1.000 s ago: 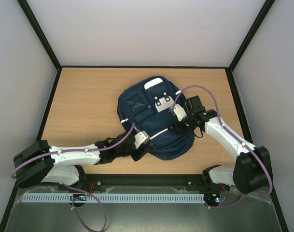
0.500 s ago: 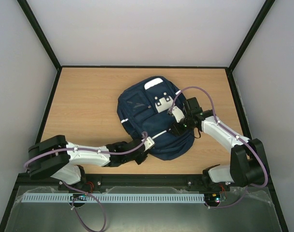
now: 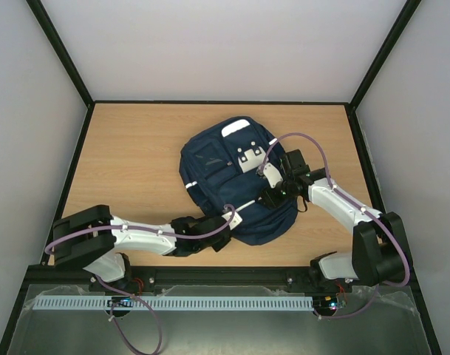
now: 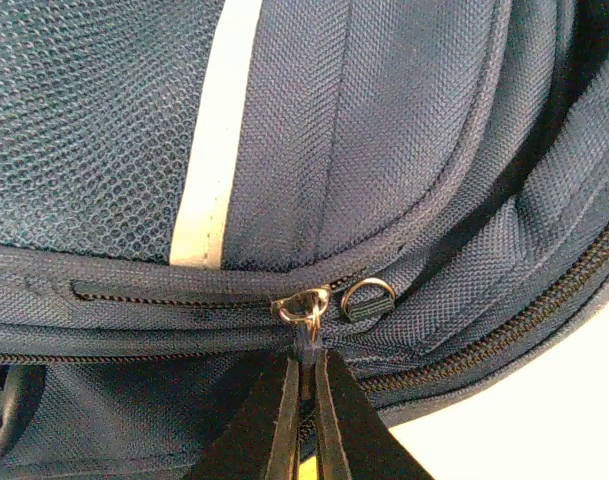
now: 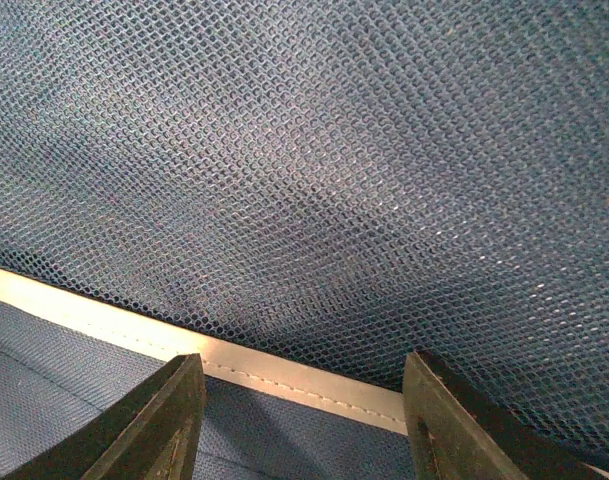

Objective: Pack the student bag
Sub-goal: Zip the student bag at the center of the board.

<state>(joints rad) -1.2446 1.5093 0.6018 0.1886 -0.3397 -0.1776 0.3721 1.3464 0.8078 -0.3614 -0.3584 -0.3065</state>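
The bag (image 3: 236,181) lies flat in the middle of the table (image 3: 136,155), slightly right of centre, its front pocket up. The left gripper (image 4: 304,365) is at the bag's near left edge, its jaws pinched together on the small blue zip pull (image 4: 306,343) that hangs from a metal ring (image 4: 304,305). The right gripper (image 5: 304,375) is over the bag's right side, its fingers (image 5: 159,420) standing apart and clamping nothing. Blue mesh (image 5: 314,180) and a white stripe (image 5: 84,315) show between them.

Navy student bag (image 3: 210,166) w/ white stripes (image 4: 209,130); tan table (image 3: 136,163)
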